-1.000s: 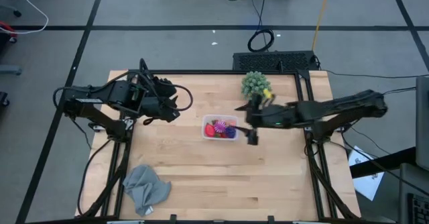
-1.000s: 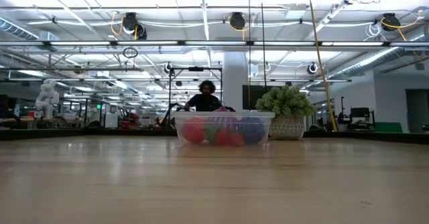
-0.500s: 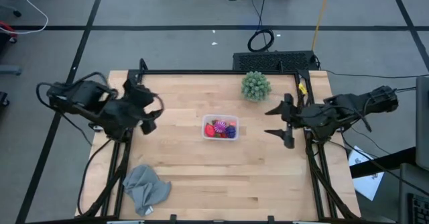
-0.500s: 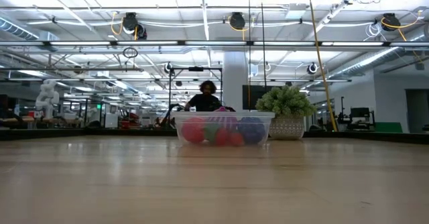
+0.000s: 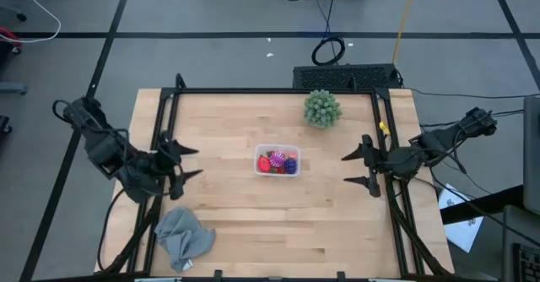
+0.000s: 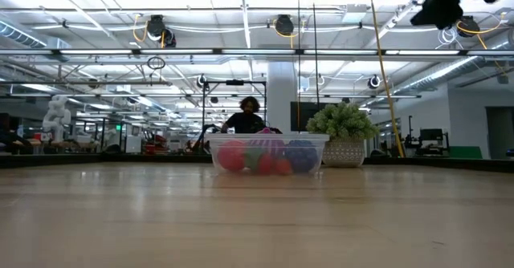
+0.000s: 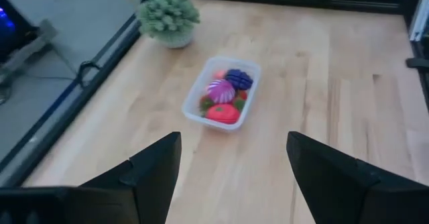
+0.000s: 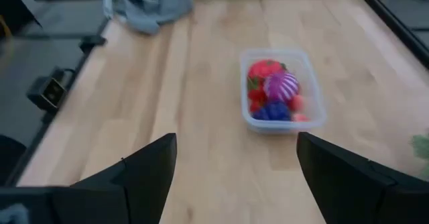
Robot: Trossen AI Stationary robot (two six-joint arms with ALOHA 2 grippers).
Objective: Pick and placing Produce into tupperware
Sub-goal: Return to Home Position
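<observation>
Since all the produce (image 5: 278,161) in sight lies inside the tupperware (image 5: 272,149) at mid-counter, nothing looks left to carry, and the step in hand reads as parking both arms. Left pincer (image 5: 197,161) hangs over the counter's left edge, right pincer (image 5: 346,170) over its right edge, each well apart from the tupperware; on both, fingers spread wide, nothing held. To do it well, as I judge: fold each arm back on its own side, keep the fingers raised above the black frame rail (image 5: 253,90) that borders the counter (image 5: 253,214), and make no sweep across the middle. No need to shut the fingers. Materials: tupperware is thin clear plastic, rectangular, with rounded corners and low walls; it looks light and likely to skid on the smooth pale wood planks if nudged. Inside, packed touching one another: a red piece (image 7: 221,113), glossy and lumpy; a striped magenta piece (image 7: 220,90), round and ribbed; a dark purple piece (image 7: 239,78), knobbly; something small and pink beside them, too blurred to name. All probably hard moulded plastic, rounded enough to roll if tipped out. Spiky green plant (image 5: 321,108) stands near the far edge, apart from the tupperware. Grey cloth (image 5: 184,235) lies crumpled and soft at the near left corner.
</observation>
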